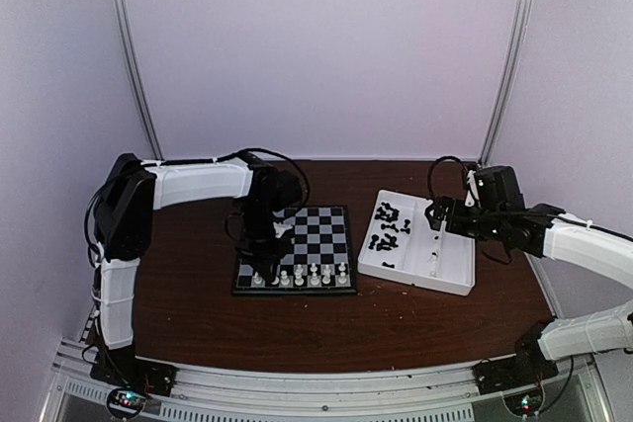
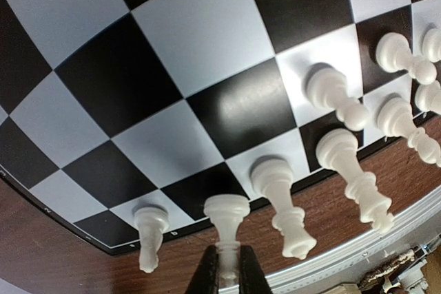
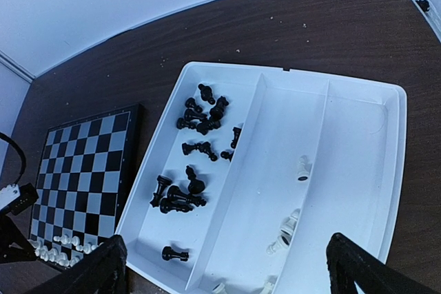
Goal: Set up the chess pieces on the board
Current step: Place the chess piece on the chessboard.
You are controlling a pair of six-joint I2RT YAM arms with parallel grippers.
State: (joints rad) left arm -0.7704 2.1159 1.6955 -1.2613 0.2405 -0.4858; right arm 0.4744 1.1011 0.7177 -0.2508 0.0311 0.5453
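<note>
**Supervisor:** Where is the board?

**Inspector:** The board [image 1: 315, 234] lies flat on the brown table [image 1: 297, 328], left of centre. Several white pieces [image 1: 314, 275] stand upright along its near edge, in the two nearest rows. The squares farther back show bare in the overhead view.

**Supervisor:** And the left gripper?

**Inspector:** The left gripper [image 2: 225, 256] hangs over the near-left corner of the board. Its fingers are closed on the head of one white piece [image 2: 227, 213]. That piece is upright in the edge row, with a neighbour just beside it on either side. Its base is at a dark square. Whether it rests on the square or hangs just above it, I cannot tell.

**Supervisor:** The right gripper?

**Inspector:** The right gripper [image 3: 225, 253] hovers above a white tray [image 3: 386, 170] that sits to the right of the board, close but apart from it. The fingers are spread wide and hold nothing.

**Supervisor:** What is in the tray?

**Inspector:** It has three long sections. The black pieces [image 3: 196, 149] are all in the section nearest the board, most lying on their sides in loose clusters. A few loose white ones [image 3: 302, 168] lie in the middle section, near its far divider.
</note>
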